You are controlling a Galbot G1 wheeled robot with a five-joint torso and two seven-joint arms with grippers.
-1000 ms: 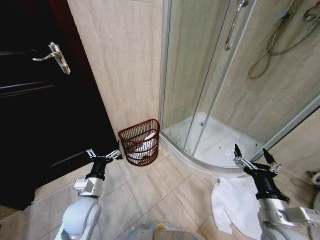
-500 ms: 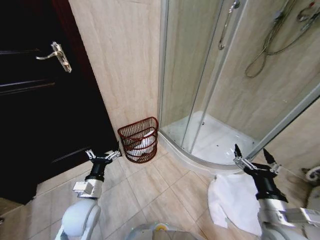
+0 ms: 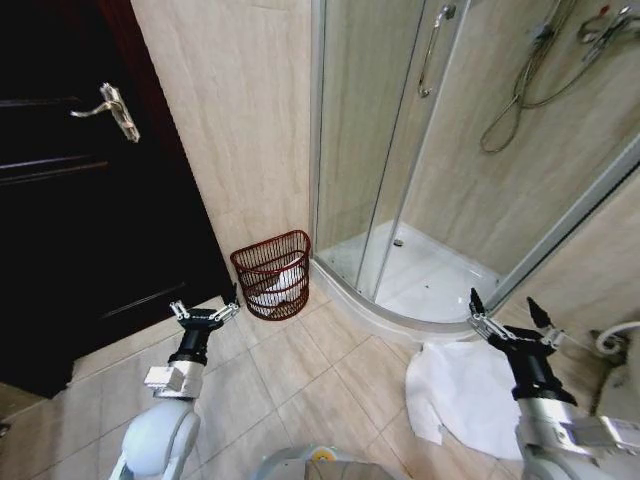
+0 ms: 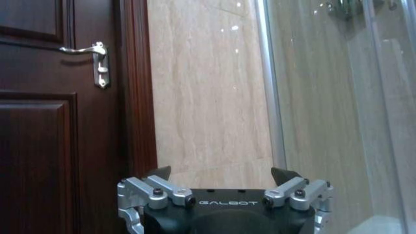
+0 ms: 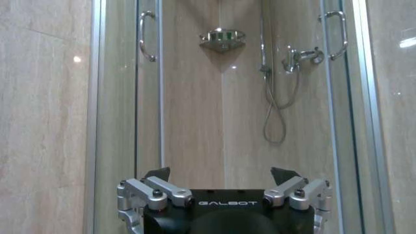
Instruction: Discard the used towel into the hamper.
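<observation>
Hamper (image 3: 272,275) on the floor against the tiled wall, between dark door (image 3: 70,200) and shower stall (image 3: 420,270); white cloth inside. White towel (image 3: 462,392) flat on floor tiles near the shower step, on the same side as right gripper (image 3: 509,316), fingers apart, empty. Left gripper (image 3: 203,311) near hamper, fingers apart, empty.

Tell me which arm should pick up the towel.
Probably the right. The right gripper is open, on the same side as the white towel on the floor; the left gripper is by the hamper.
</observation>
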